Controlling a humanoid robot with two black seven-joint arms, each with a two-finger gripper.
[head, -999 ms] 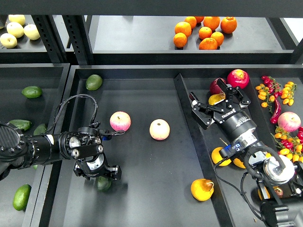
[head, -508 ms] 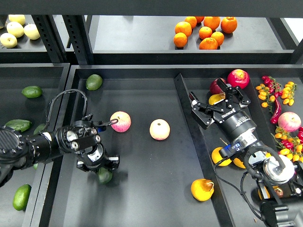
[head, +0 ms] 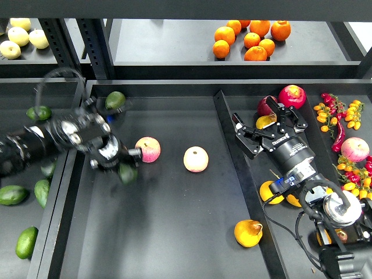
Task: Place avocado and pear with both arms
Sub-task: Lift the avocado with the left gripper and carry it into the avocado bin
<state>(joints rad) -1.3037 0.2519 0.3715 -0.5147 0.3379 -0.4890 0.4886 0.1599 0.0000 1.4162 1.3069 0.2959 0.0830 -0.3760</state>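
1. Left bin: several dark green, smooth-skinned oval avocados lie loose, e.g. one at the bottom corner [head: 26, 242]. They are rounded and could roll if nudged.
2. The left gripper [head: 116, 165] is blurred; its black fingers appear to be closed around the dark green, glossy, elongated avocado [head: 127, 172], which hangs just below the tool over the matte black centre tray [head: 174, 244]. Risk, as a judgement: the skin is slick and the body tapered, and the grip looks to sit on one end, so the fruit could slip out or swing and strike the nearby pink-and-yellow round apple [head: 147, 149].
3. A lighter, rounder green avocado [head: 115, 100] lies at the tray's rear corner, near the arm's cable; a snag is possible.
4. A second apple [head: 196, 158] rests mid-tray, well apart from the rest.
5. The plump yellow-orange pear with a reddish-brown blush [head: 248, 232] lies on the tray floor near the front, close beside the dividing wall [head: 232, 151]. Its uneven shape may let it rock.
6. The right gripper [head: 268, 127] stands with jaws spread and empty over the right bin, just beside red and yellow fruit; a careless descent could knock them.
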